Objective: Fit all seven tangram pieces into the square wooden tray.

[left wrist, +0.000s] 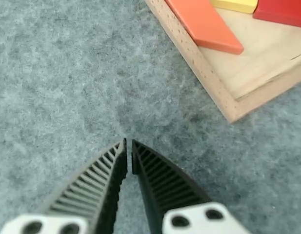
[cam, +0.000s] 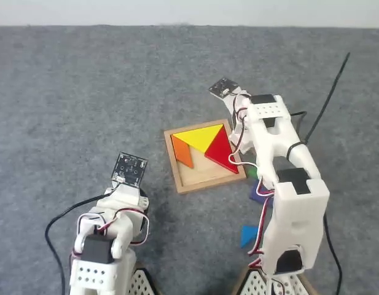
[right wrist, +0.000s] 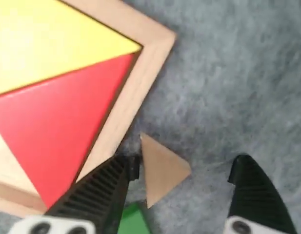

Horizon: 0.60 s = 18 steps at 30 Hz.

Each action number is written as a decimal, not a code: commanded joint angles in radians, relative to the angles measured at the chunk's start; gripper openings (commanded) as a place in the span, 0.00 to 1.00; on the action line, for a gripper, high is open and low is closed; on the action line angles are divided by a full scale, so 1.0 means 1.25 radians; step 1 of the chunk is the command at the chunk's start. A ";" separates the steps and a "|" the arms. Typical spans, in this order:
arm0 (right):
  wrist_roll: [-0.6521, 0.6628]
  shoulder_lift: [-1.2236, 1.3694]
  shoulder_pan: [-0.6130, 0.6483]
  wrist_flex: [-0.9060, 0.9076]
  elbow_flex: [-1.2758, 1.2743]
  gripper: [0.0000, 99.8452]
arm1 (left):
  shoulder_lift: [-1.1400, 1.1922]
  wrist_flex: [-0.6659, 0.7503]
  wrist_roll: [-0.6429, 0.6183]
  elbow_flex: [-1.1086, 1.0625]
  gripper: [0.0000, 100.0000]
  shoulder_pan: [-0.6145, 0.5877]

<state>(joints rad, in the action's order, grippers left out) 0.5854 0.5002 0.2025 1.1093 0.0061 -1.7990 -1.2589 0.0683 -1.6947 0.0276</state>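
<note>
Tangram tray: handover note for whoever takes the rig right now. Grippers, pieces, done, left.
Left gripper: shut, empty, over the grey mat by a tray corner.
Right gripper: open, straddling a tan triangle on the mat just outside the tray rim, not closed on it.
Done: yellow triangle, red triangle and orange piece in the tray.
Left: tan triangle, green piece, blue piece, and what looks like a purple piece under the right arm.

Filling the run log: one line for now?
square wooden tray: orange parallelogram, yellow triangle, red triangle in | right gripper: open, straddling tan triangle beside tray | left gripper: shut, empty
</note>
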 commanded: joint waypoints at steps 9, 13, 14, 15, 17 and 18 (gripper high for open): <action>-0.047 -0.006 -0.002 0.052 0.004 0.20 | -0.015 -0.002 0.002 0.008 0.02 -0.004; -0.079 -0.007 -0.020 0.052 0.006 0.20 | -0.015 -0.002 0.002 0.008 0.02 -0.004; -0.086 -0.007 -0.023 0.052 0.006 0.20 | -0.015 -0.002 0.002 0.008 0.02 -0.004; -0.097 -0.007 -0.025 0.052 0.006 0.20 | -0.015 -0.002 0.002 0.008 0.02 -0.004; -0.119 -0.009 -0.030 0.052 0.007 0.17 | -0.015 -0.002 0.002 0.008 0.02 -0.004; -0.130 -0.010 -0.031 0.052 0.010 0.15 | -0.015 -0.002 0.002 0.008 0.02 -0.004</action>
<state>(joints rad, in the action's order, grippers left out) 0.4657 0.4971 0.1857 1.1492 0.0107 -1.7990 -1.2589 0.0683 -1.6947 0.0292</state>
